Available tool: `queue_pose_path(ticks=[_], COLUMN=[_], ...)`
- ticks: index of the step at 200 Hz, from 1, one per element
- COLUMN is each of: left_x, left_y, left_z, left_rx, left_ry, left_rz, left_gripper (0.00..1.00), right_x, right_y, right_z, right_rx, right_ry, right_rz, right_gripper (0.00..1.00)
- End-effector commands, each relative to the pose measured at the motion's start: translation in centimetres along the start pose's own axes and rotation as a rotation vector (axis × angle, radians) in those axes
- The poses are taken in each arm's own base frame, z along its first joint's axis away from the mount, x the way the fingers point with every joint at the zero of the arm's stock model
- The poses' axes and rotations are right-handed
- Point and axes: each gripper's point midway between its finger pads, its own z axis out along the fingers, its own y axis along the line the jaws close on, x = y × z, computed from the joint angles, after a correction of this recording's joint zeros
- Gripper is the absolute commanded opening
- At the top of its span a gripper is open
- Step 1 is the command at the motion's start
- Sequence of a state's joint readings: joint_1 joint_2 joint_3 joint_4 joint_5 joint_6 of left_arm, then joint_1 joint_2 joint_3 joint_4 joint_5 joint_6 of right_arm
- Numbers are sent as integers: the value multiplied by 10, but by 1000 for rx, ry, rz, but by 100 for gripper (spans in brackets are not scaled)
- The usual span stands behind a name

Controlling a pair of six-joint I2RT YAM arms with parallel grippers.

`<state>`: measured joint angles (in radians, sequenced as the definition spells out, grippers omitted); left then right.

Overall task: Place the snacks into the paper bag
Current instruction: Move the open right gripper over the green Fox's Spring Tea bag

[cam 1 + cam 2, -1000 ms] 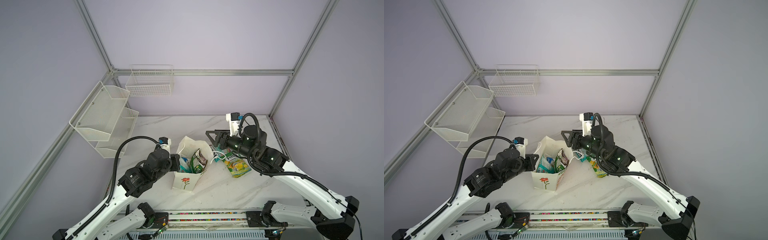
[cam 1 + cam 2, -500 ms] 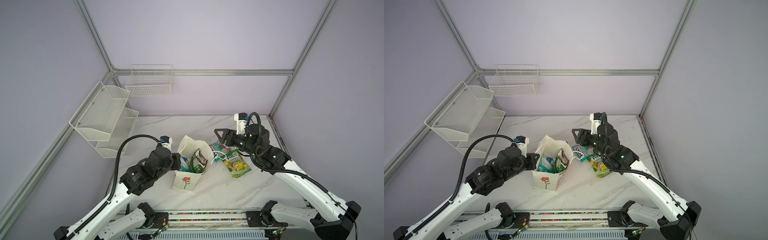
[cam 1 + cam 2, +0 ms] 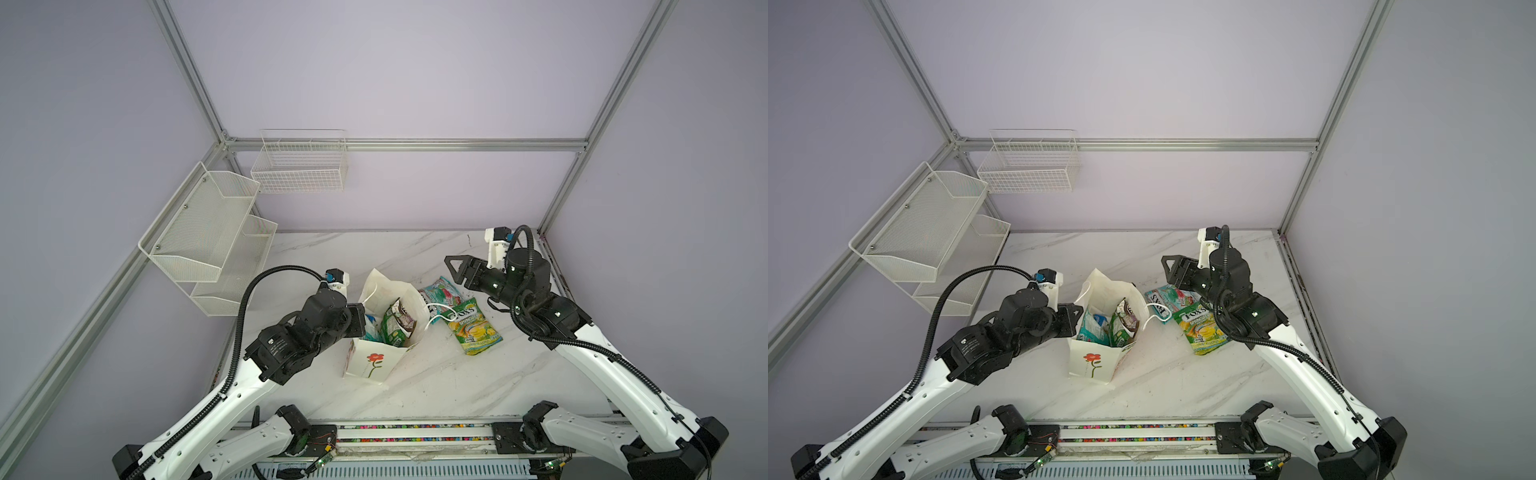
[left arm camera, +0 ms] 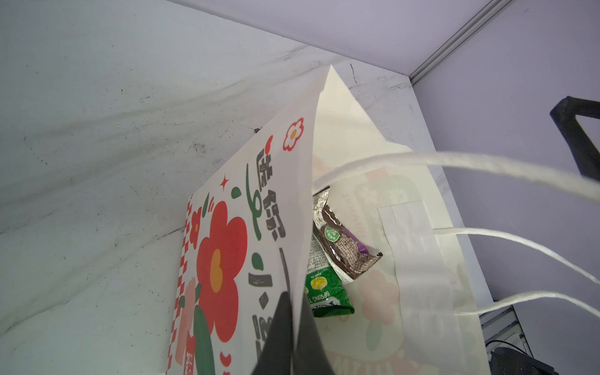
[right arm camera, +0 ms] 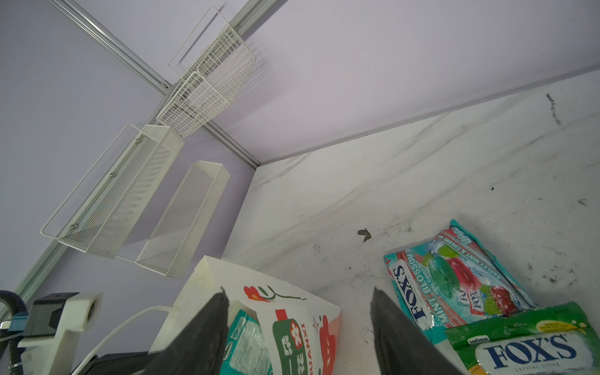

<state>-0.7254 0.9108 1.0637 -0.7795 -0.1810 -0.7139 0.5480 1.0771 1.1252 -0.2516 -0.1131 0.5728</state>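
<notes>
The marble table [image 3: 415, 257] carries all task items. White wire baskets [image 3: 208, 232] hang on the walls beyond its far left corner. The paper bag [image 3: 376, 361] stands upright with its mouth open near the middle of the table, slightly toward the front edge, and shows in both top views [image 3: 1092, 361]. The left gripper [image 4: 293, 302] is closed on the rim of the bag's left wall, with one finger inside and one outside the paper. The right gripper [image 5: 298, 293] has its jaws wide apart and holds nothing. It hovers above the table between the bag and the right edge, over the far end of the loose pouches. Two snacks lie flat on the table just right of the bag. The green pouch [image 3: 473, 330] is nearer the front edge, and the teal pouch [image 3: 440, 293] is behind it, with the green pouch overlapping its end. One cord handle [image 3: 438, 309] of the bag hangs out toward them. Inside the bag stand a second green pouch [image 4: 328, 293], a brown bar [image 4: 344, 243] leaning above it, and a second teal pouch [image 3: 372, 326] against the left wall.
</notes>
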Motion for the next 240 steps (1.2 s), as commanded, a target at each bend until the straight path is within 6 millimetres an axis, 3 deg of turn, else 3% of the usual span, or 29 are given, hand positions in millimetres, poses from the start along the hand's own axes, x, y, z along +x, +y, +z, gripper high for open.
queue_pose_path(ticks=[1,112,240], left_x=[-45,-45,-39], left_y=[-36,-57,-69], left_z=[-28,-21,-11], left_rx=[130,178,200], left_ry=[-122,-106,-83], left_rz=[-23,-14,-4], left_gripper=[0,0,0], right_x=[0,8,36], right_y=[-13,-68,-128], right_z=[-8,-8,-11], right_rx=[25,125,223], right_ry=[1,30,80], right_rz=[22,97,187], right_gripper=[71,74,76])
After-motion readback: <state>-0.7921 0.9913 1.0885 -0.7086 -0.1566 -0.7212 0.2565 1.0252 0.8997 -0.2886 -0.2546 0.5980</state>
